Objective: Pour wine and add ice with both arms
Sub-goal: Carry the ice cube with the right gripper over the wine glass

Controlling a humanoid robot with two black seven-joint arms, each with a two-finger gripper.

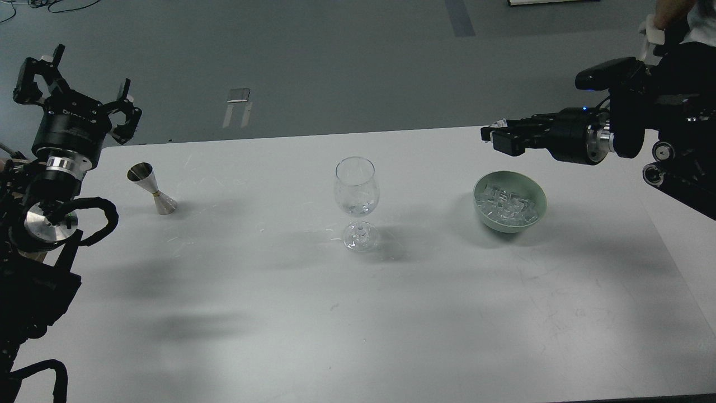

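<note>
A clear wine glass [357,187] stands mid-table with a little clear wine [356,209] at the bottom of its bowl. A green bowl [482,211] to its right holds the ice [507,205], many small clear cubes. My right gripper [495,136] hovers well above and behind the bowl, pointing left. Its fingers are close together, and a small pale glint like an ice piece shows at the tips. My left gripper [75,84] is open and empty, raised at the far left, behind a steel jigger [151,188] that stands upright on the table.
The white table [358,313] has its far edge just behind the jigger and glass. A seated person [679,33] is at the back right, close to my right arm. Grey floor lies beyond the table.
</note>
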